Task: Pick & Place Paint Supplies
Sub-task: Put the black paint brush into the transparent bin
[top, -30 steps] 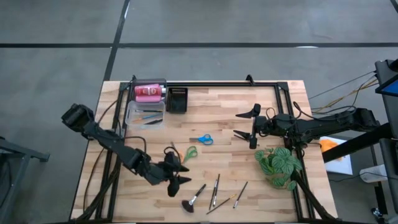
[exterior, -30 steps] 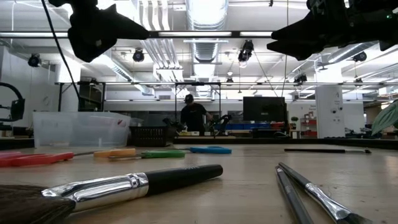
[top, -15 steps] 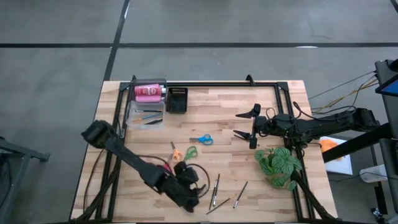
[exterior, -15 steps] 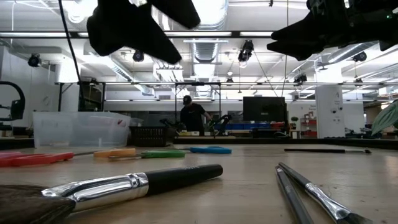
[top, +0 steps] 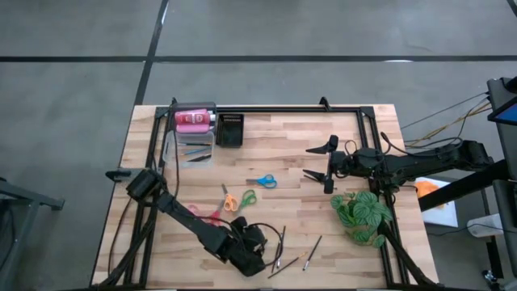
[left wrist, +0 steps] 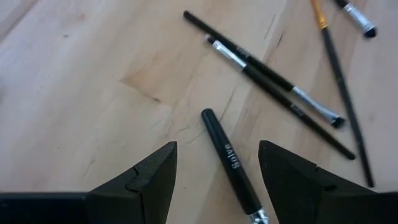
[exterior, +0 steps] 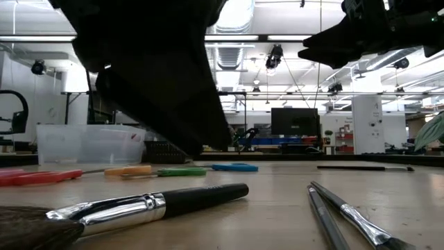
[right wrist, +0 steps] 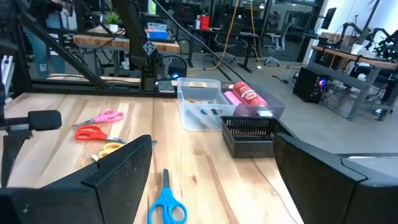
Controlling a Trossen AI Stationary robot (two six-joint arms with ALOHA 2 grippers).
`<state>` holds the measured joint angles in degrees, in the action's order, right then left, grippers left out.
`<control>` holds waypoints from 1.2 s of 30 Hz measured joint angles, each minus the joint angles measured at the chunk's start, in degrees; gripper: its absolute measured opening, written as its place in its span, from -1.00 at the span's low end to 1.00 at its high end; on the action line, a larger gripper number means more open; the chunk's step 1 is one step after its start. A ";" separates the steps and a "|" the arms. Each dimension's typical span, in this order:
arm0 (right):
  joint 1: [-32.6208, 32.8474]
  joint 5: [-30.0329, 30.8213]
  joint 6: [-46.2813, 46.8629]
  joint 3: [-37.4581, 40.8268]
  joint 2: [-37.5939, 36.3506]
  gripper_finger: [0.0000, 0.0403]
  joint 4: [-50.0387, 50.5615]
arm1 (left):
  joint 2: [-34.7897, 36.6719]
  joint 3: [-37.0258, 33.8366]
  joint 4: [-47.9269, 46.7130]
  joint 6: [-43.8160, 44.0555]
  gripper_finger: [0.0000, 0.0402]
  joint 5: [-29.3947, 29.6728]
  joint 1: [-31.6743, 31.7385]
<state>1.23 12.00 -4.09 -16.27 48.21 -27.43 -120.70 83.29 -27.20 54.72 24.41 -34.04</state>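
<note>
Your left gripper (left wrist: 217, 171) hovers with fingers spread, straddling the thick black-handled brush (left wrist: 231, 163). Your right gripper (top: 317, 160) waits open, well apart.

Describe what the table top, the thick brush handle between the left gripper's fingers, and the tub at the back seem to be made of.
Table top: pale wood, matte, with visible grain and plank seams.
Thick brush handle: black, smooth, probably lacquered wood or plastic, with printed lettering.
Tub: clear plastic, since its contents show through the wall.

Robotics lab or workshop with an open floor
Strip ceiling lights (exterior: 229, 38), a monitor (exterior: 289, 120), workbenches (right wrist: 348, 55), hanging cables and a grey concrete floor (top: 266, 28)
</note>
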 joint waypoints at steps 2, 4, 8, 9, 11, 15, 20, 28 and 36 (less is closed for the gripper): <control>0.00 0.00 0.00 0.00 0.00 0.64 0.04 | -0.60 0.00 -0.04 0.19 0.12 0.03 0.02; 0.00 -0.01 -0.01 0.00 -0.01 0.64 0.18 | -1.22 -0.04 -0.07 0.22 0.12 0.03 0.02; 0.00 0.01 -0.01 0.00 -0.04 0.64 0.47 | -2.27 -0.04 -0.04 0.30 0.12 0.05 0.02; 0.00 -0.01 -0.01 0.00 -0.04 0.64 0.66 | -2.42 -0.04 -0.04 0.56 0.12 0.08 0.02; 0.00 0.00 -0.01 0.00 -0.04 0.64 0.70 | -2.83 -0.04 -0.08 1.22 0.12 0.30 0.12; 0.00 0.01 -0.01 0.00 -0.04 0.64 0.69 | -3.28 -0.04 -0.29 1.33 0.12 0.45 0.44; 0.00 0.01 0.00 0.00 -0.04 0.64 0.67 | -3.63 -0.36 -2.28 3.43 0.12 0.84 1.11; 0.00 0.00 0.00 0.00 -0.04 0.64 0.65 | -3.56 -1.07 -2.16 7.06 0.12 1.08 1.31; 0.00 0.01 0.01 0.00 -0.02 0.64 0.67 | -3.54 -1.18 -2.74 5.33 -0.19 0.54 1.36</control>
<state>1.23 12.01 -4.08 -16.27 48.18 -26.76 -124.24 82.11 -29.94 60.05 24.95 -32.68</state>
